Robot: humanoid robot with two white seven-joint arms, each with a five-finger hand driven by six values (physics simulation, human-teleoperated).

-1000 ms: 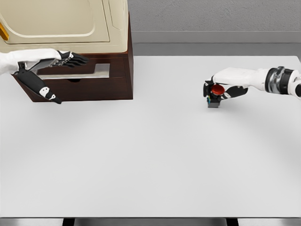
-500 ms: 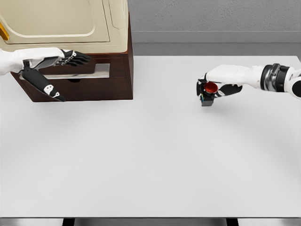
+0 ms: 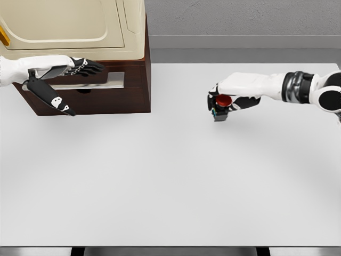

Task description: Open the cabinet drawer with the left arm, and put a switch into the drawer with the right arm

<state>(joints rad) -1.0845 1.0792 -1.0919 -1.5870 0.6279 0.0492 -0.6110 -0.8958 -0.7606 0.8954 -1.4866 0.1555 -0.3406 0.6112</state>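
A dark brown cabinet (image 3: 130,93) with a cream top stands at the table's far left, its drawer (image 3: 90,81) pulled out a little. My left hand (image 3: 64,72) hovers in front of the drawer, fingers spread flat and holding nothing, thumb pointing down. My right hand (image 3: 221,101) is shut on the switch (image 3: 220,106), a small dark block with a red round button, and carries it just above the table right of centre, well apart from the cabinet.
The white table (image 3: 170,181) stretches wide below and between the hands. A grey wall runs behind the table's far edge.
The right hand has carried the switch steadily leftward toward the cabinet. The left hand has stayed near the drawer front, shifting only slightly.
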